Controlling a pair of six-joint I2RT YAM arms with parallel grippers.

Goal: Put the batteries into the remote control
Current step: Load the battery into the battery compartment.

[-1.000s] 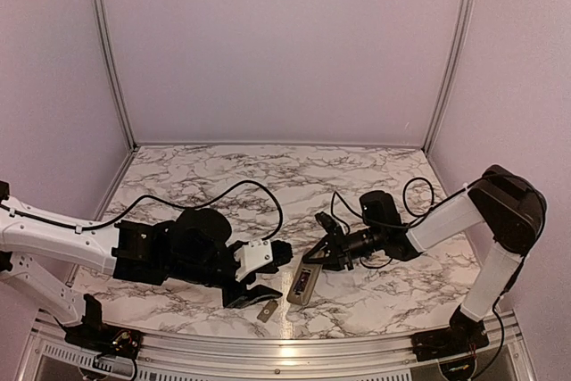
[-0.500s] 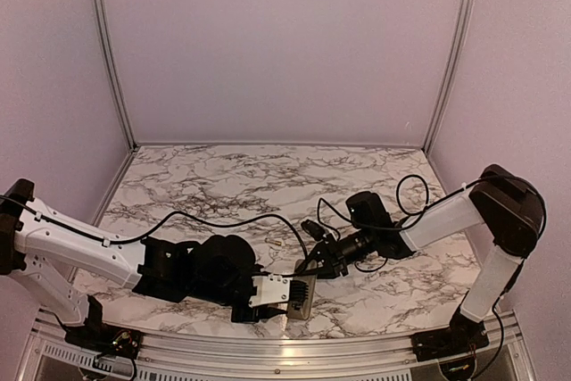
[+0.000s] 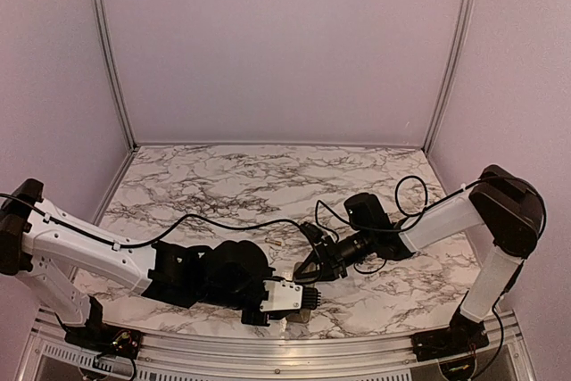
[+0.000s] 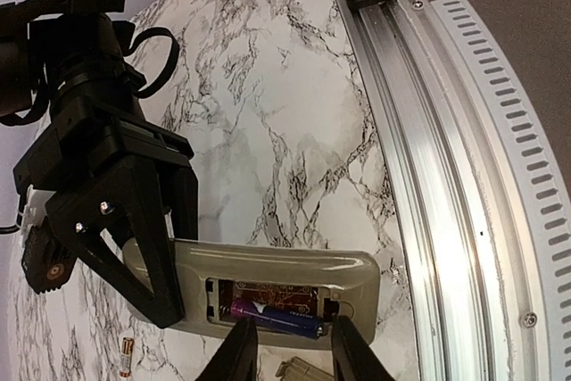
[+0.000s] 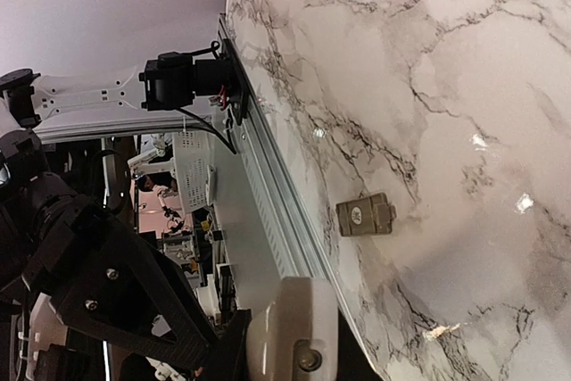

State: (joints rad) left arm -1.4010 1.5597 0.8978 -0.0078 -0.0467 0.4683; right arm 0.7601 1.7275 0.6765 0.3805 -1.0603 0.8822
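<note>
The remote control (image 4: 285,267) is held off the table, back up, near the table's front edge, its battery recess open. One purple battery (image 4: 272,318) lies in the recess, slightly tilted. My left gripper (image 4: 293,354) is open, its fingertips (image 4: 239,352) straddling that battery just above it. My right gripper (image 4: 134,247) is shut on the remote's far end; in the right wrist view the remote's end (image 5: 290,327) sits between its fingers. A second battery (image 4: 125,356) lies loose on the table. In the top view my left gripper (image 3: 299,296) covers most of the remote (image 3: 306,312), and my right gripper (image 3: 312,269) is behind it.
The small grey cover plate (image 5: 364,217) lies on the marble near the front edge, also at the bottom of the left wrist view (image 4: 303,370). The aluminium front rail (image 4: 428,176) runs close beside the remote. Black cables (image 3: 223,219) trail across the table.
My left arm has swung right from beside the remote to over its near end, fingers now at the battery recess. My right gripper has shifted slightly left, still holding the remote.
</note>
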